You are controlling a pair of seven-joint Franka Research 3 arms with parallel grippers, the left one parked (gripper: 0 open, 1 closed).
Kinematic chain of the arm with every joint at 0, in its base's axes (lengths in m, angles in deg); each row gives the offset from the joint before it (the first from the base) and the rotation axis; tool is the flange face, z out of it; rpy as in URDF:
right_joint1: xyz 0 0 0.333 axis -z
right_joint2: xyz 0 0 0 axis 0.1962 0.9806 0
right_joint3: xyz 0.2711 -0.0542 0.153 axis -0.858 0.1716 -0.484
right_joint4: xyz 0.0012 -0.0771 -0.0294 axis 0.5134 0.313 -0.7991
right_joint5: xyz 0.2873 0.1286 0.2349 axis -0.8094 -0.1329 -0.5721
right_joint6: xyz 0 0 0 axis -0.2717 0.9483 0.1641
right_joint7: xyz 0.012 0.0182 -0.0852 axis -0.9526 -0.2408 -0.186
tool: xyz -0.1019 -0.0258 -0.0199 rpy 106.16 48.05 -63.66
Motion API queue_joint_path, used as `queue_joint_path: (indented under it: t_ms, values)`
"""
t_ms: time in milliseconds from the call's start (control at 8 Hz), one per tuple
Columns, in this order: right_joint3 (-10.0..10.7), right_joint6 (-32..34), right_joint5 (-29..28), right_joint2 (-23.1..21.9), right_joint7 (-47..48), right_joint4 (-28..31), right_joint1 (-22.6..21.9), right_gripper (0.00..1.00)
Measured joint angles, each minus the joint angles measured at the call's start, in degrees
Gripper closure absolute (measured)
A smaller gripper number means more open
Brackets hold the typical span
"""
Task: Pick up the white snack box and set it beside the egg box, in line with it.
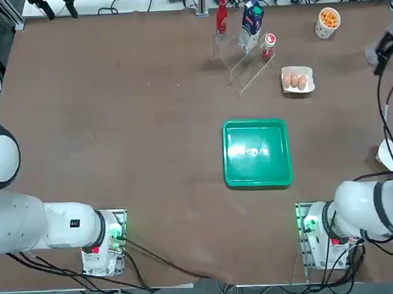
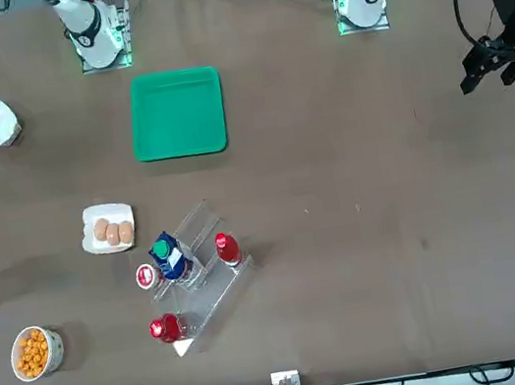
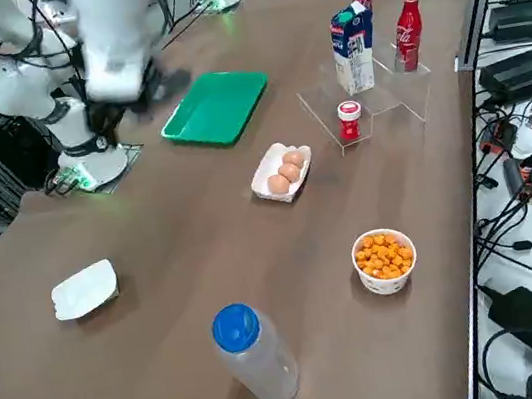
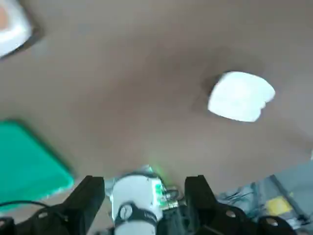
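Note:
The white snack box (image 3: 85, 289) lies flat near the table's right edge, also in the top view (image 1: 392, 155), and at the left in the front view (image 2: 2, 123). The egg box (image 1: 297, 79), a small white tray with brown eggs (image 3: 282, 172), sits farther back beside the clear rack. My right gripper (image 4: 145, 182) hangs high above the table, open, with nothing between its fingers (image 4: 93, 188). The wrist view shows the snack box (image 4: 239, 95) well below and ahead of them, untouched. A corner of the egg box (image 4: 10, 29) shows there too.
A green tray (image 1: 258, 181) lies mid-table. A clear rack (image 1: 249, 71) holds red bottles and a carton. A cup of orange snacks (image 1: 327, 20) stands at the far right corner. A blue-capped clear bottle (image 3: 255, 353) stands at the right edge beyond the snack box.

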Motion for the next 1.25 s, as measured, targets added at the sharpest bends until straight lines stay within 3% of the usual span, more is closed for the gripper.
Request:
queue_joint_path:
  t_ms: [250, 625, 1000, 1250]
  values:
    - [0.15, -12.94, 2.01, -0.24, 6.17, 9.58, 5.70, 0.00]
    - [0.27, -35.89, 4.30, -0.52, 6.72, 25.10, 14.71, 0.00]
    - [0.23, -52.25, 4.41, 1.70, -1.19, 34.20, 23.16, 0.02]
    - [0.27, -61.07, 4.42, 4.49, -6.13, 36.28, 28.14, 0.03]
